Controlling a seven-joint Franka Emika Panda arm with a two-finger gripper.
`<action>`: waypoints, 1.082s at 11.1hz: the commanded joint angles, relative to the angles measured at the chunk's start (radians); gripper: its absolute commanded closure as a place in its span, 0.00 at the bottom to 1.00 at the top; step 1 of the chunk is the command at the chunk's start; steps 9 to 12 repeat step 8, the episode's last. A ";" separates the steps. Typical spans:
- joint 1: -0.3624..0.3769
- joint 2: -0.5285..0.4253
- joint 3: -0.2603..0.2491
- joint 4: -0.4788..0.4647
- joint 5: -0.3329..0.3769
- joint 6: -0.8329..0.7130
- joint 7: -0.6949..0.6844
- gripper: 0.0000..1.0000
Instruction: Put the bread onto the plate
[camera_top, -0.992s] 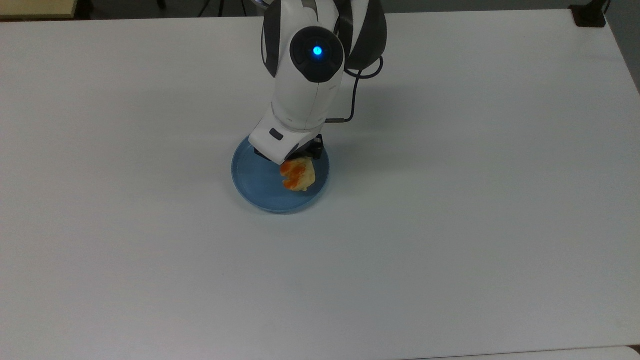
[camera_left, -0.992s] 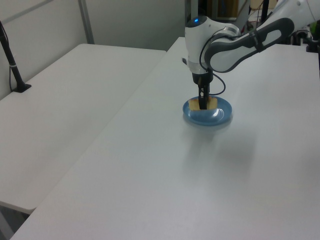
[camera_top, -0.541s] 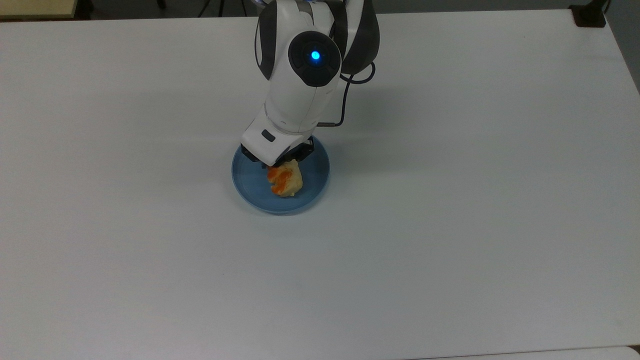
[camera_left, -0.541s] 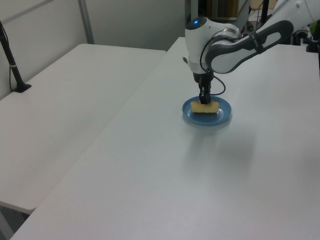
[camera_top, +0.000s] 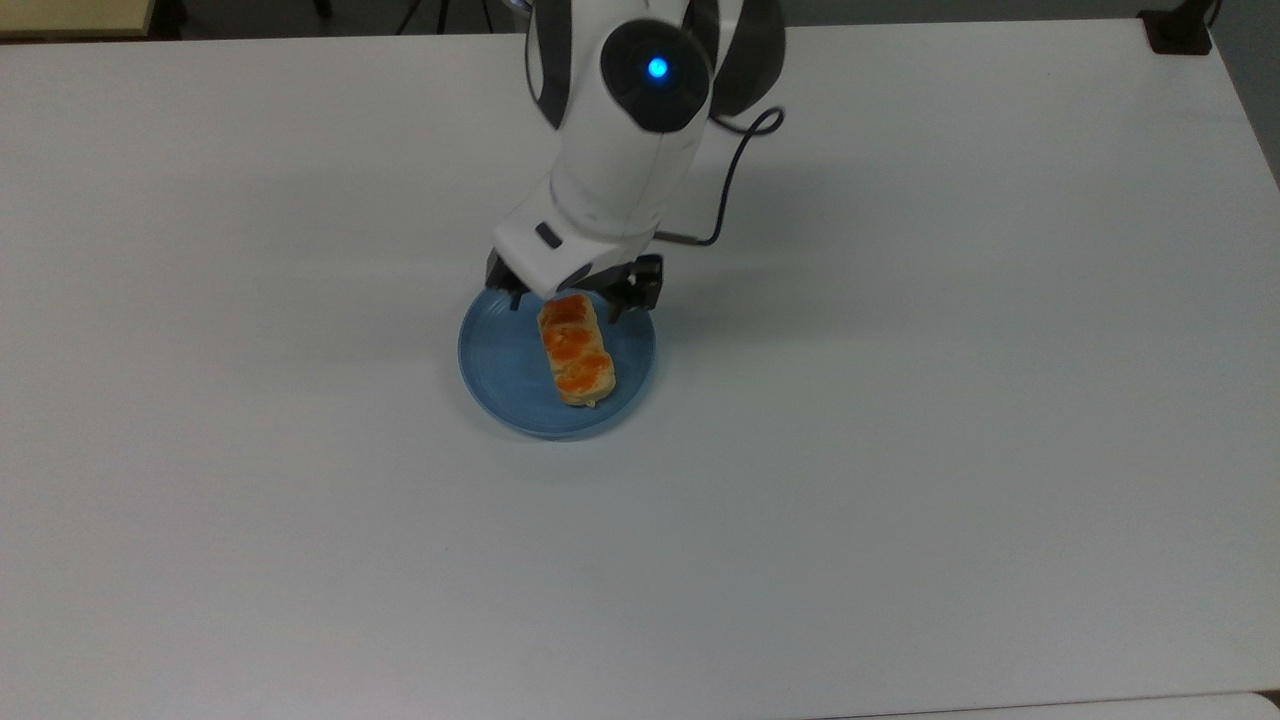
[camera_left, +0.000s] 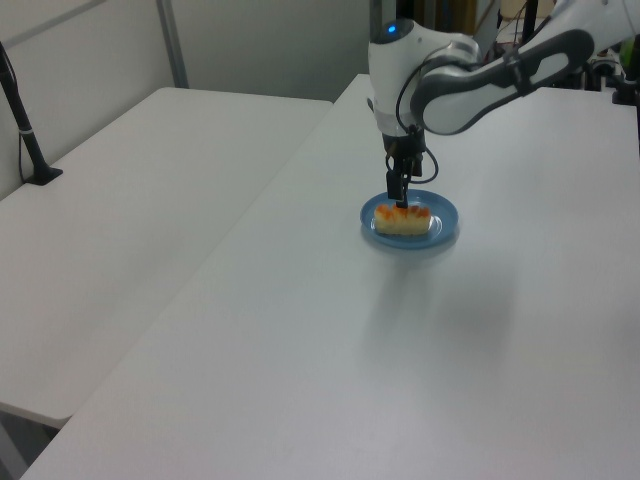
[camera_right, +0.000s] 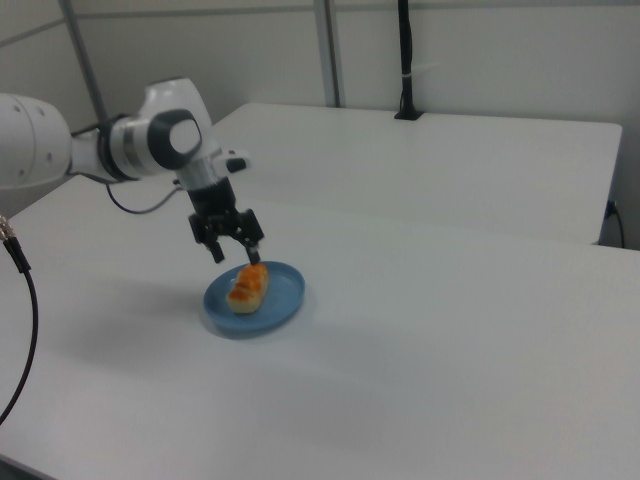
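Below the end effector (camera_right: 235, 252), now lifted with fingers apart: bread (camera_top: 576, 348), released within the last second, flat on plate (camera_top: 500, 375); placement judged complete.

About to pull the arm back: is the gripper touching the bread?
Apart. In the right view the gripper hangs open above the bread.

no readable text, no labels, no brands, no numbers, no signs
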 joint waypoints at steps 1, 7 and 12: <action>-0.058 -0.114 0.091 0.056 0.086 -0.204 0.031 0.00; -0.271 -0.314 0.236 0.052 0.144 -0.329 0.040 0.00; -0.283 -0.318 0.237 0.052 0.144 -0.331 0.040 0.00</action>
